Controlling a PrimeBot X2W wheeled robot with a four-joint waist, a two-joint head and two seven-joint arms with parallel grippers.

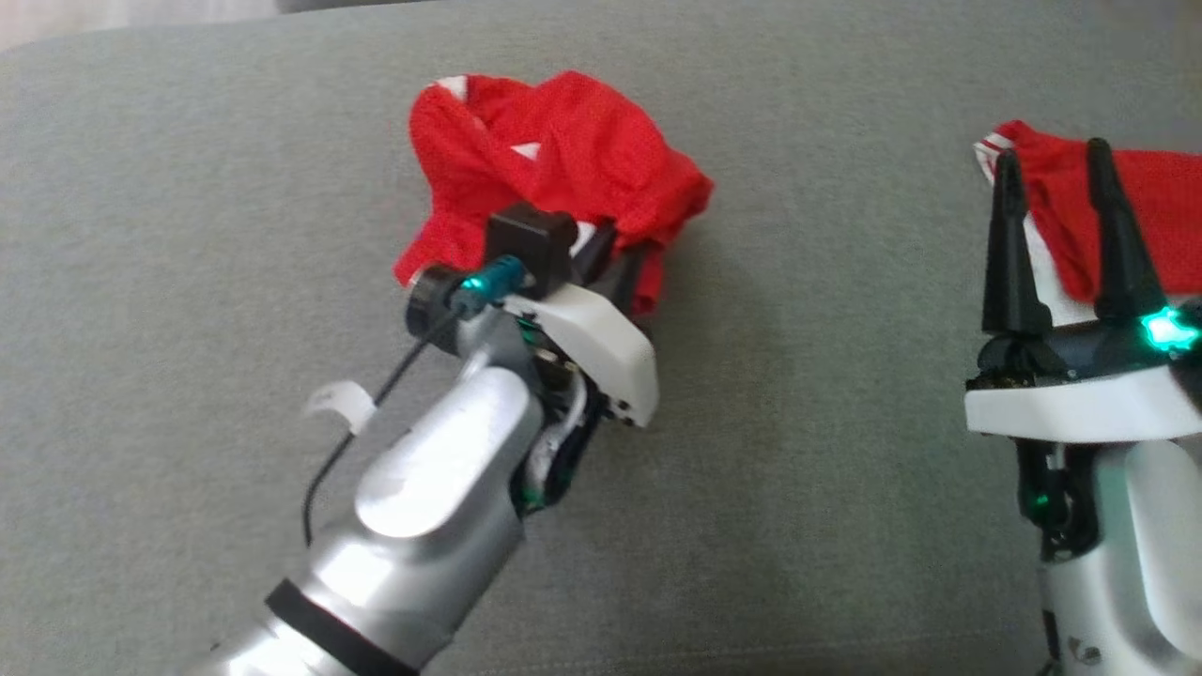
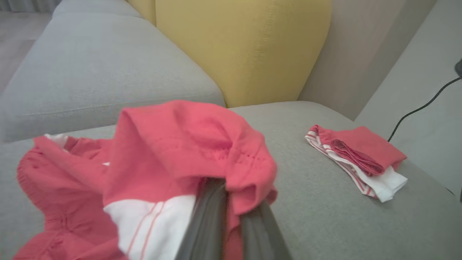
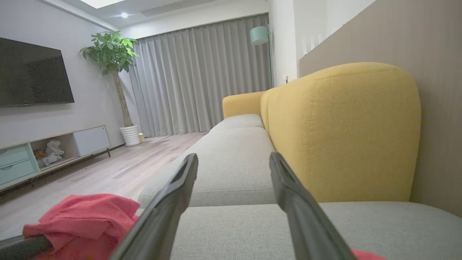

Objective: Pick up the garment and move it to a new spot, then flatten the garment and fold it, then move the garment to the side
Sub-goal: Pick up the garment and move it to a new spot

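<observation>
The garment [image 1: 563, 155] is a crumpled red piece with white striped panels, bunched on the grey sofa seat [image 1: 188, 235]. My left gripper [image 1: 610, 246] is shut on its near edge, the fingertips buried in the cloth. In the left wrist view the garment [image 2: 173, 151] drapes over the two fingers [image 2: 207, 220] of that gripper [image 2: 236, 200]. My right gripper [image 1: 1052, 155] stands open at the right, holding nothing. The right wrist view shows its gripper [image 3: 232, 159] spread wide, with the garment [image 3: 83, 216] at lower left.
A second red and white piece, folded [image 1: 1155, 207], lies on the seat just beyond my right fingers, also in the left wrist view [image 2: 361, 159]. A yellow backrest [image 2: 245, 47] rises behind the seat. A black cable [image 2: 418, 108] runs at the far right.
</observation>
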